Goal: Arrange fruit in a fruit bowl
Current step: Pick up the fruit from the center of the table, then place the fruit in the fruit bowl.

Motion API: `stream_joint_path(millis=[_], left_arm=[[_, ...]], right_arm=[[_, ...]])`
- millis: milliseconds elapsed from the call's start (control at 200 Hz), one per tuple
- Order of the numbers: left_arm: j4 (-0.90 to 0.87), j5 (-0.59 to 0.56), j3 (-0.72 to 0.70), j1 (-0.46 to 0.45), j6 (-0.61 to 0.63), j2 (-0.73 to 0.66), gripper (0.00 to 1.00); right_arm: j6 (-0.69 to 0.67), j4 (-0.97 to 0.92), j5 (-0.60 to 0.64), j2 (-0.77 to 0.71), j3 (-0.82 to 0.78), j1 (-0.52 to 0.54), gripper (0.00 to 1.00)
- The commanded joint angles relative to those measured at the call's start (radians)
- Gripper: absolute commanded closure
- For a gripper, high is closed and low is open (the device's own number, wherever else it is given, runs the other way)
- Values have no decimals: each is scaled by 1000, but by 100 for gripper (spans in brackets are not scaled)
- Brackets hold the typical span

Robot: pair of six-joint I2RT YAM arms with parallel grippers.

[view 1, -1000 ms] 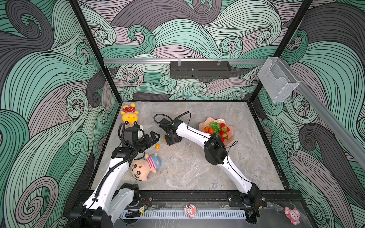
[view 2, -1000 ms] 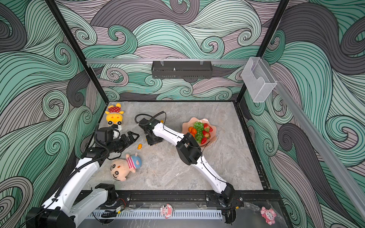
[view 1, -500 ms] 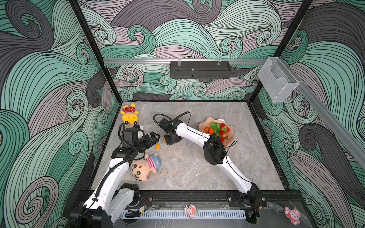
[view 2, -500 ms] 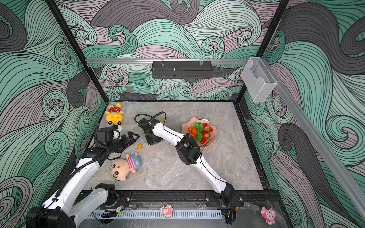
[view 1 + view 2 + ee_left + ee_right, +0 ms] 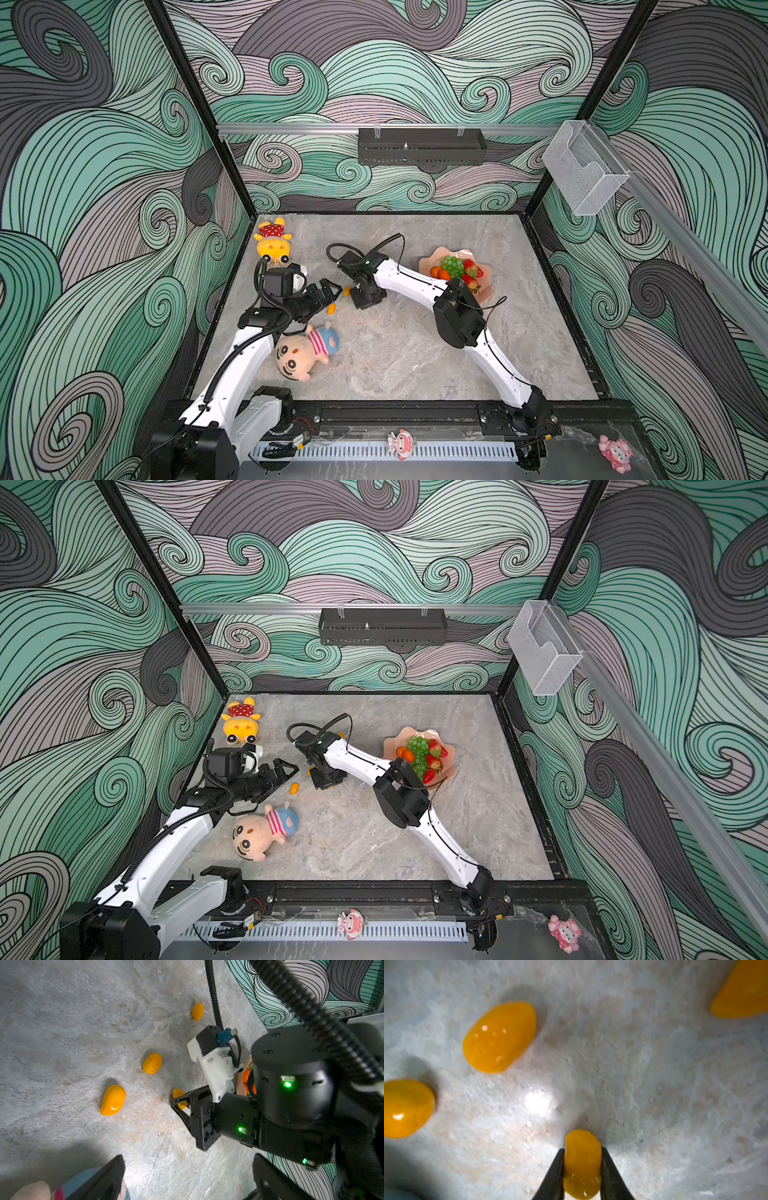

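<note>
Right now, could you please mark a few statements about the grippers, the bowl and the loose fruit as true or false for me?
1. The right gripper has its fingers against both sides of a kumquat. True.
2. The left gripper is holding a strawberry. False: its jaws stand apart with nothing between them.
3. The fruit bowl is empty. False: it holds a grape bunch, strawberries and tangerines.
4. Three more kumquats lie loose on the table. True.
</note>
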Motion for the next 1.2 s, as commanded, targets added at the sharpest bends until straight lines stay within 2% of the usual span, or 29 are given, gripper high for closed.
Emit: stream_joint_path(millis=[0, 335, 600, 901, 1196], left_arm=[[15, 25, -18, -4, 0, -15, 1], [96, -28, -32, -129, -46, 34, 1], [163, -115, 39, -272, -73, 140, 1], [237, -143, 148, -360, -93, 275, 1], [244, -149, 232, -417, -88, 385, 1]], right_arm=[[-10, 96, -39, -147, -128, -6, 75], [43, 257, -83, -441, -514, -52, 76], [51, 298, -102, -626, -707, -152, 76], [21, 297, -116, -757, -825, -294, 77], [-7, 300, -131, -714, -803, -403, 77]])
